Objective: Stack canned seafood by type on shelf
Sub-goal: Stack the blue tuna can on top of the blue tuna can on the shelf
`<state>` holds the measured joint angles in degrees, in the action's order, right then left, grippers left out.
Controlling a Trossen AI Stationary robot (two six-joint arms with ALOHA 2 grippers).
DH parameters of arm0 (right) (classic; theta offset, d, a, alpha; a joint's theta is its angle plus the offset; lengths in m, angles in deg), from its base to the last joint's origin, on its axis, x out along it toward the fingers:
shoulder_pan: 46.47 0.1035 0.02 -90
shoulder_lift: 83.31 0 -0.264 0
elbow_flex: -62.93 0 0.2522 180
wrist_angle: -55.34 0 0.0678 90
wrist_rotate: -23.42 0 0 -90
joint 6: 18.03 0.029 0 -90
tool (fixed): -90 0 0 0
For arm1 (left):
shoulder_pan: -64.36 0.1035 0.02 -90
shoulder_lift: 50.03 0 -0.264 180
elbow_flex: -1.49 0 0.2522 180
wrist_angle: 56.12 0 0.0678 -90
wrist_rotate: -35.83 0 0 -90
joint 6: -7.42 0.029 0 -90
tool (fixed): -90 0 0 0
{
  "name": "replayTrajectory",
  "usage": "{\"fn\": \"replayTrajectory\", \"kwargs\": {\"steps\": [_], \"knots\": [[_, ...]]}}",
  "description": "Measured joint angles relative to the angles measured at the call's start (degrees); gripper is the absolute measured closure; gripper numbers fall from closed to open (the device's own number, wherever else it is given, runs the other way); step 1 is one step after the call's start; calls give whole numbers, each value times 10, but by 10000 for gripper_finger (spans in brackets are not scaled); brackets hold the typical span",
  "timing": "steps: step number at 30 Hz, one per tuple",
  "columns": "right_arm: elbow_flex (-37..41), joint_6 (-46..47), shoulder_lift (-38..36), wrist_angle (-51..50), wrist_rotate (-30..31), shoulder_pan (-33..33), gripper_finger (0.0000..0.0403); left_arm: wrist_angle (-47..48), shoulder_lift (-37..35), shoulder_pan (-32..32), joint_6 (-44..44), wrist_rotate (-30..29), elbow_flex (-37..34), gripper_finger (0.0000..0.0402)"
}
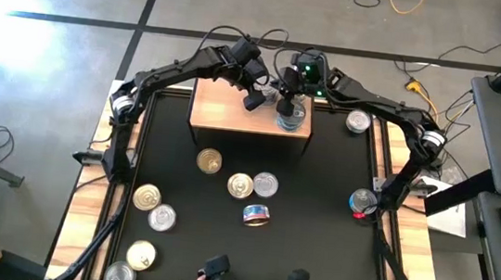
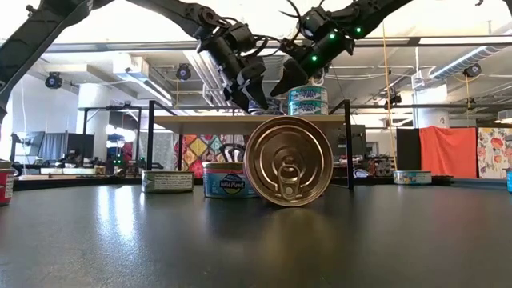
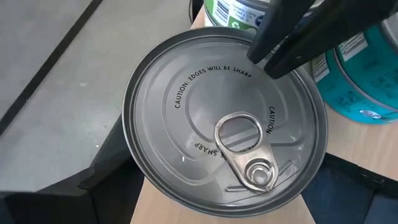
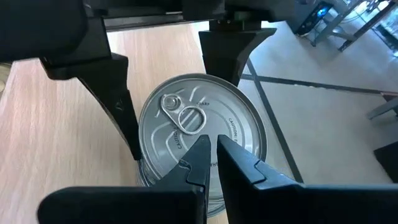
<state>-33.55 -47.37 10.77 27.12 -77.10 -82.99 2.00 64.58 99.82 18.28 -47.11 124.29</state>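
Gold-lidded can (image 2: 288, 161) upright foremost; left end effector (image 1: 253, 97) released, right end effector (image 1: 285, 95) clenched empty.

Both arms are dark, nearly black, built of slim angular links with rounded joint housings. Near each base sits a silvery-white ring joint. The left gripper (image 1: 257, 95) has two flat, matte black tapering fingers (image 4: 118, 99) with squared edges. The right gripper (image 1: 286, 95) carries a boxy wrist block dotted with small green lights, and its fingers (image 4: 245, 163) narrow to blunt tips. Thin black cables loop above both wrists.
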Motion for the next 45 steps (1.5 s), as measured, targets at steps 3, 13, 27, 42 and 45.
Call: {"fn": "replayTrajectory", "kwargs": {"steps": [3,13,27,42,45], "knots": [[0,2,0,-1,0,1,381,-5,0,1,6,23,0,54],[0,3,2,-27,-5,1,381,-2,0,2,6,69,-1,42],[0,2,3,-32,-4,1,381,-18,3,10,25,33,-1,33],[0,26,12,32,-26,7,381,-21,3,26,21,88,0,23],[0,68,15,48,-17,6,381,-19,3,27,19,89,0,23]]}}
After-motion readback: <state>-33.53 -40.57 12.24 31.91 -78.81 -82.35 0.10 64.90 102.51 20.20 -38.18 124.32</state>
